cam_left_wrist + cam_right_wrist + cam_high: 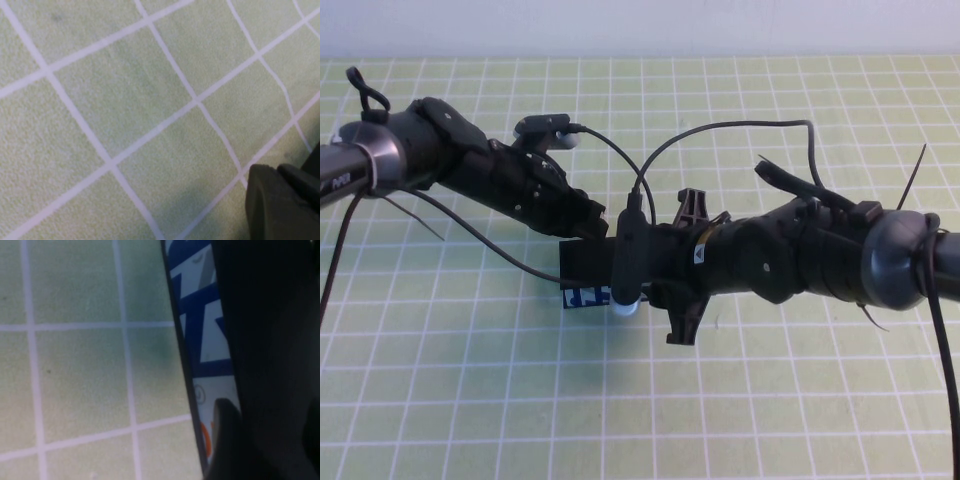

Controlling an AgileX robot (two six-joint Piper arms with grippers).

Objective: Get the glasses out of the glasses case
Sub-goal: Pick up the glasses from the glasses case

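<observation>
Right under the right gripper (672,285) sits the glasses case (588,272), and its fingers look spread apart. It should go down slowly and lift the lid gently; the glasses stay hidden. Beside the case, the left gripper (582,215) waits; its fingers cannot be seen.

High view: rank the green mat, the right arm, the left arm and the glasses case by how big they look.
1. green mat.
2. right arm.
3. left arm.
4. glasses case, mostly hidden beneath the right gripper; left gripper just behind it.
</observation>
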